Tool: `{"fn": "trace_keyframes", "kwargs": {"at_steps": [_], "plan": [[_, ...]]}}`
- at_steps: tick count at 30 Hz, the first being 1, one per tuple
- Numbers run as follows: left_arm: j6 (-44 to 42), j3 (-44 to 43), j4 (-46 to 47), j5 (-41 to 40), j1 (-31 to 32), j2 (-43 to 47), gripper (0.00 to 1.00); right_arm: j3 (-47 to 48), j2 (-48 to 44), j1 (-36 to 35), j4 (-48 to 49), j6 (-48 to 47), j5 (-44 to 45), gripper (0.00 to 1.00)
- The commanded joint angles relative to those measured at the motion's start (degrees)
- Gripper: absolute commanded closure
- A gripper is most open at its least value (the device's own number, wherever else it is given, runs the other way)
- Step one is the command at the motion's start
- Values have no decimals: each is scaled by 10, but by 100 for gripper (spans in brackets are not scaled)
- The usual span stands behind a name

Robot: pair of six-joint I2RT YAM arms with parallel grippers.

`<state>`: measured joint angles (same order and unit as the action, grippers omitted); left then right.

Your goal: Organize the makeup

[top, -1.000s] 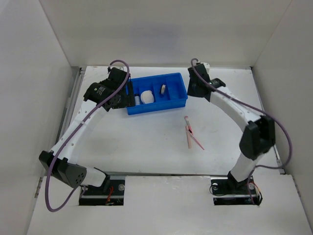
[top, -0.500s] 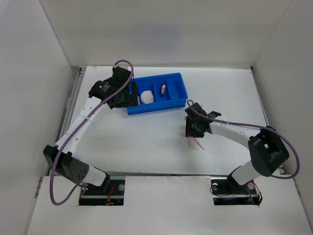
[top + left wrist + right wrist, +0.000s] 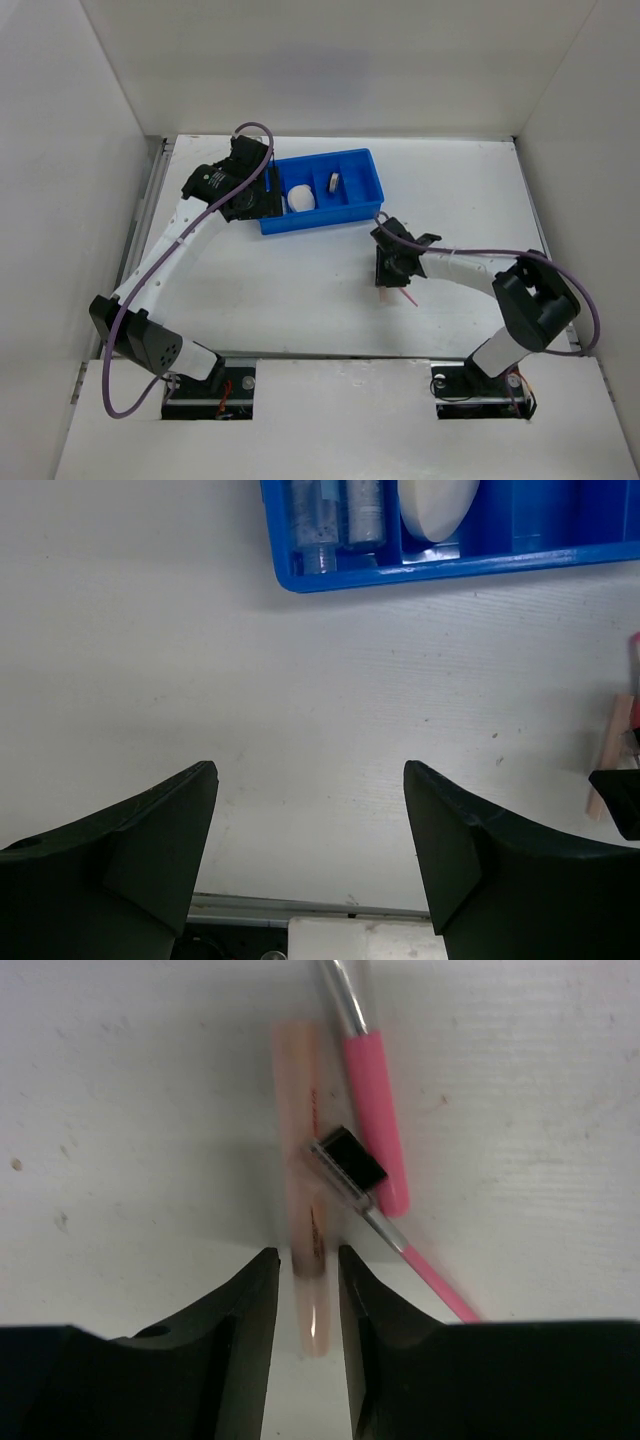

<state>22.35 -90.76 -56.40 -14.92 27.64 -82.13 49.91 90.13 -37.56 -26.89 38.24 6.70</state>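
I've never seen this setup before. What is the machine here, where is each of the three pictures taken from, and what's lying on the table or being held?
Two robot arms are bolted at the near edge of the table, each ending in two fingers. The wide picture looks down from above; the other two come from cameras on each wrist. A blue tray holds two clear vials, a cream puff and a small round jar. The left fingers are open over bare table beside the tray, holding nothing. The right fingers straddle a pale peach stick lying with pink tools; whether they pinch it yet is unclear.
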Motion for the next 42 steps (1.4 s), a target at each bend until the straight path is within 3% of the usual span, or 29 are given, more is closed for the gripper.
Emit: {"fn": "trace_keyframes", "kwargs": {"at_steps": [1,7,13,18,24,28,31,35,37,40,41,42], "plan": [[-6,4,2,2,2,6,28,25,36,-15,7,10,46,65],[-12,4,8,2,2,6,28,79,3,-33,-28,3,39,84],[-13,4,8,-10,2,11,28,258,-37,-38,-121,-42,101,87],[-13,11,8,-15,2,16,28,409,74,8,-133,-110,142,87],[-13,11,-6,-20,2,28,28,647,258,75,-127,-160,123,84],[-13,5,-19,-20,2,28,28,791,367,97,-172,-165,116,84],[-13,-1,-19,-20,2,28,28,829,400,102,-172,-165,109,79],[-13,-1,-19,-20,2,28,28,842,389,108,-172,-165,98,45],[-13,-1,-19,-20,2,28,28,823,364,108,-165,-165,106,38],[-13,4,-13,-15,2,28,28,726,278,108,-134,-155,123,45],[-13,4,-13,-15,2,28,28,646,249,108,-121,-150,128,62],[-13,4,-13,-15,2,28,28,600,187,108,-91,-143,128,68]]}}
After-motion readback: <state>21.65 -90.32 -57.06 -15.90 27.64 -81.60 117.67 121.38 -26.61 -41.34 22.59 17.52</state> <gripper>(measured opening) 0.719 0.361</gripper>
